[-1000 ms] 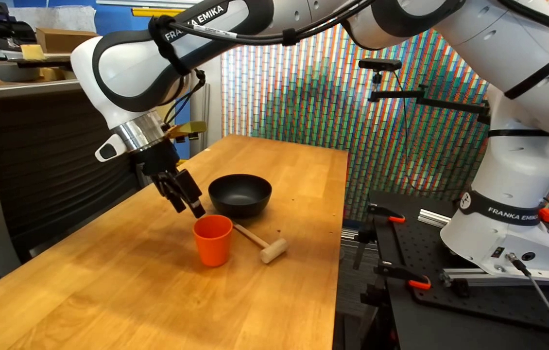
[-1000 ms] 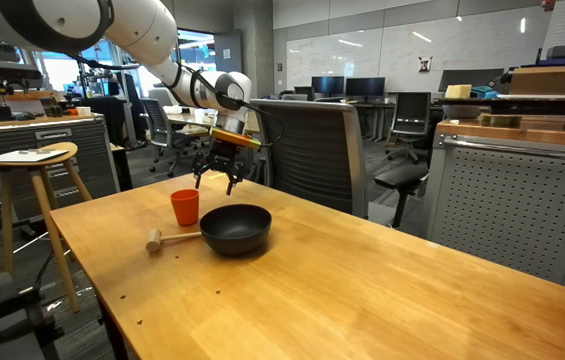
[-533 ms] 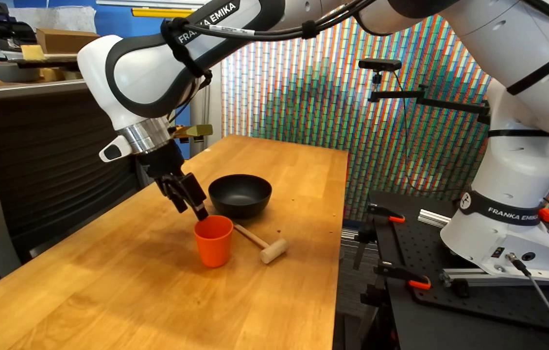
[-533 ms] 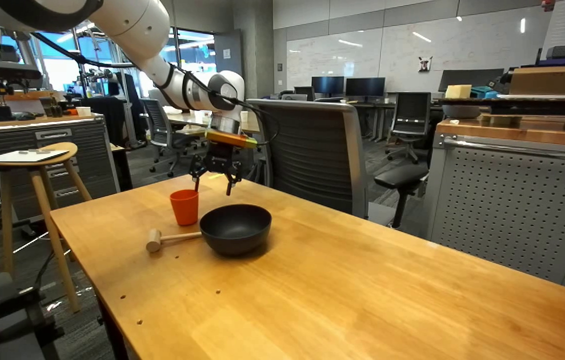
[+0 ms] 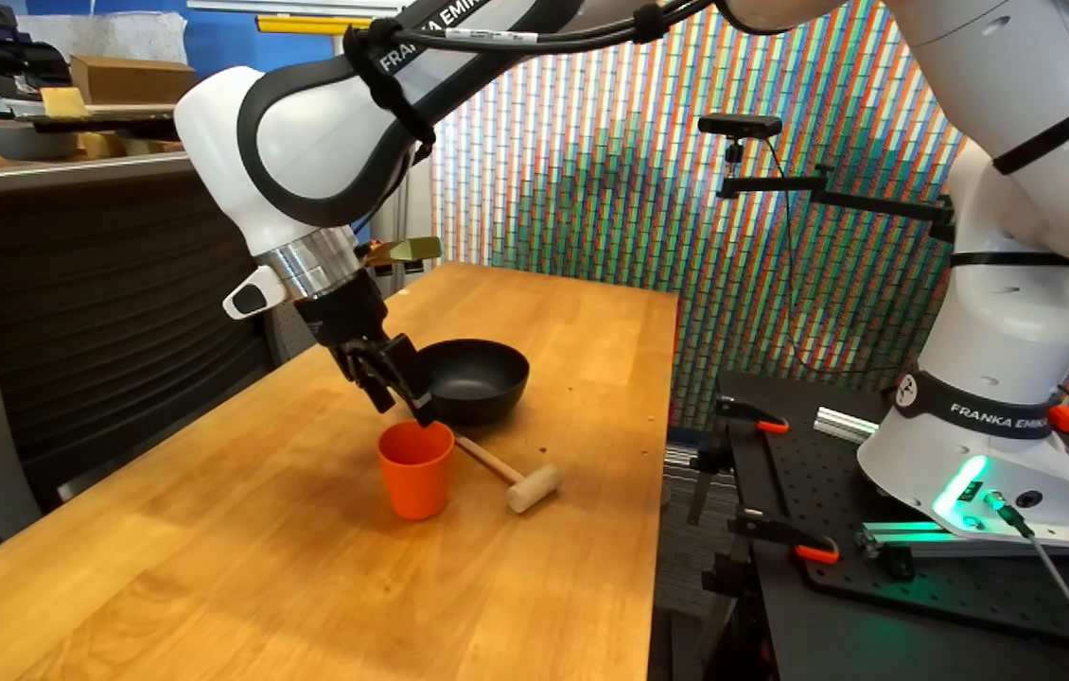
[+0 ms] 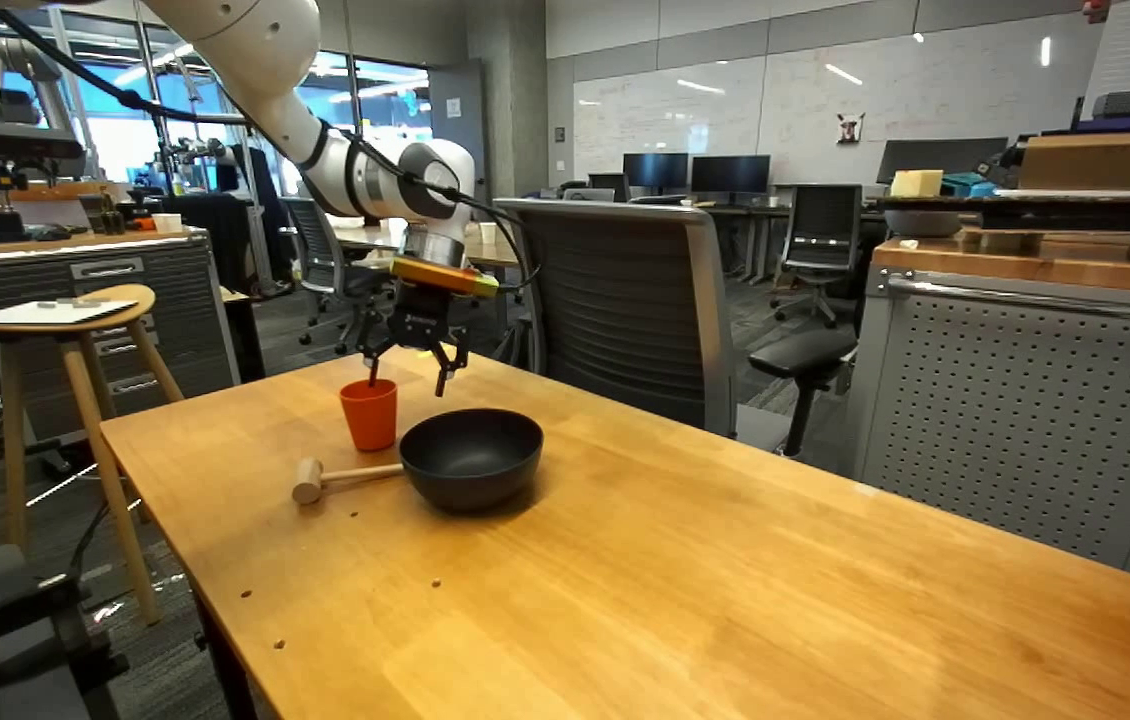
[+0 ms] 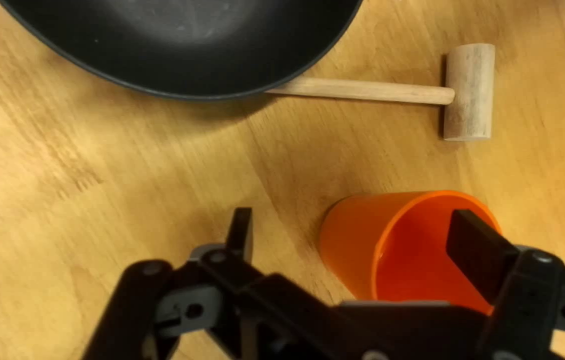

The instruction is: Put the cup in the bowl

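The tapered orange-red plastic cup (image 5: 415,473) stands upright near the shallow round matte black bowl (image 6: 471,475), not touching it. It looks light, stiff and hard to break, though its smooth wall might slip from a loose pinch; gripping near the rim, on the side toward the bowl, seems best. The black two-finger gripper (image 6: 407,388), on the cup's side of the bowl, has its jaws wide apart, holding nothing. Counted: one cup, one bowl, one pale wooden mallet (image 7: 377,92), its handle running under the bowl's rim

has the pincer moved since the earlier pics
Yes: in an exterior view the pincer has shifted leftward, toward the orange cup, judged against the unmoved black bowl.
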`<action>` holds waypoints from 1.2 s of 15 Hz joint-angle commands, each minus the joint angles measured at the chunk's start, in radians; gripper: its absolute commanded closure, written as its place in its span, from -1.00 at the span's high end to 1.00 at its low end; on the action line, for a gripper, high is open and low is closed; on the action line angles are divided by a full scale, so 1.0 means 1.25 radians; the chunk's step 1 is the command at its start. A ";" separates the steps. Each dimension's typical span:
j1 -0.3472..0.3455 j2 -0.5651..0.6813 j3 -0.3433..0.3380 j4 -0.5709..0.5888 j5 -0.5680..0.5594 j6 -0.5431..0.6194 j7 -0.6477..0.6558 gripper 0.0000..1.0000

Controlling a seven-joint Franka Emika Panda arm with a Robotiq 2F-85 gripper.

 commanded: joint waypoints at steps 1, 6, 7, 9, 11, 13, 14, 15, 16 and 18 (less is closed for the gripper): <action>-0.005 -0.054 0.004 -0.090 -0.014 0.080 0.012 1.00; -0.013 -0.056 0.006 -0.121 -0.008 0.163 0.005 0.32; -0.016 -0.057 0.007 -0.127 -0.006 0.169 0.002 0.17; -0.021 -0.059 0.010 -0.132 0.000 0.166 -0.003 -0.16; -0.026 -0.066 0.012 -0.139 0.003 0.164 -0.005 -0.47; -0.032 -0.069 0.016 -0.139 0.008 0.150 -0.014 -0.78; -0.034 -0.073 0.017 -0.141 0.010 0.146 -0.019 -0.92; -0.037 -0.076 0.019 -0.144 0.013 0.142 -0.024 -0.98; -0.040 -0.080 0.022 -0.146 0.018 0.136 -0.031 -1.00; -0.044 -0.089 0.028 -0.147 0.027 0.119 -0.045 -0.95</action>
